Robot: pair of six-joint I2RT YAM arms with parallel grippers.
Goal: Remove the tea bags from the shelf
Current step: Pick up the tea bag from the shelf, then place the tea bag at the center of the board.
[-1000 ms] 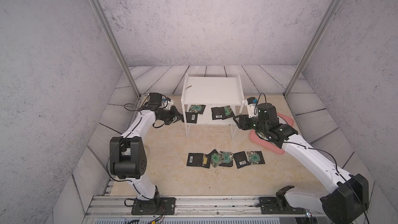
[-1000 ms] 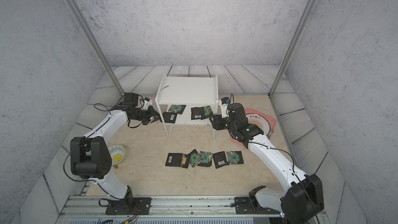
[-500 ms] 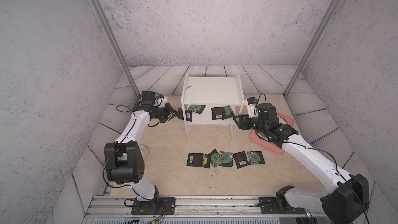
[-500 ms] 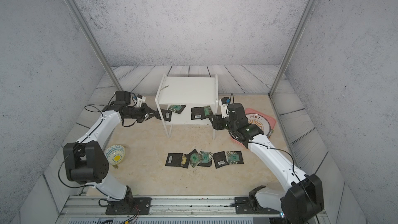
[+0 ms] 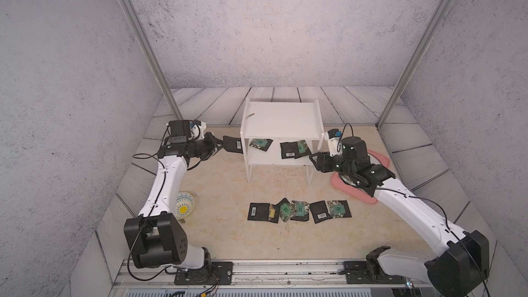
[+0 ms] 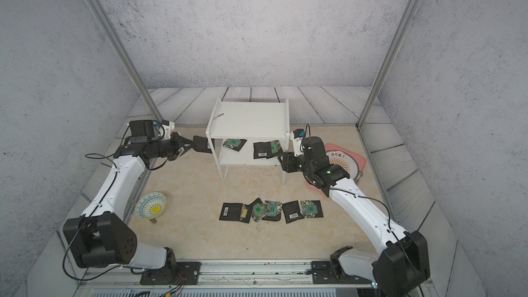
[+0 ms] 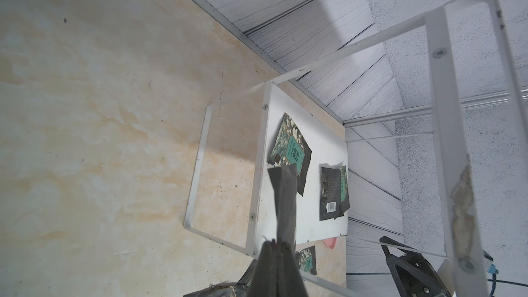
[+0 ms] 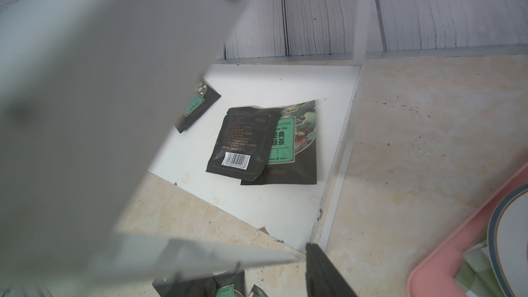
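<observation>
In both top views my left gripper point(image 5: 222, 146) is clenched on a tea bag point(image 5: 233, 145) just outside the shelf point(image 5: 281, 121); the right gripper point(image 5: 313, 158) is spread, empty. Left wrist: the bag sticks out edge-on, so I reckon carrying it off comes next. Right wrist: overlapped bags point(image 8: 245, 144) wait on the lower board.

Both top views look down from high at the near edge toward the back wall point(image 5: 271, 38), sharing the whole surface point(image 5: 223, 184) and the shelf point(image 5: 281, 121). Each wrist camera sits close, facing the shelf's lower board point(image 7: 325, 138) from opposite sides; the left one looks along the left end effector point(image 7: 276, 242).
</observation>
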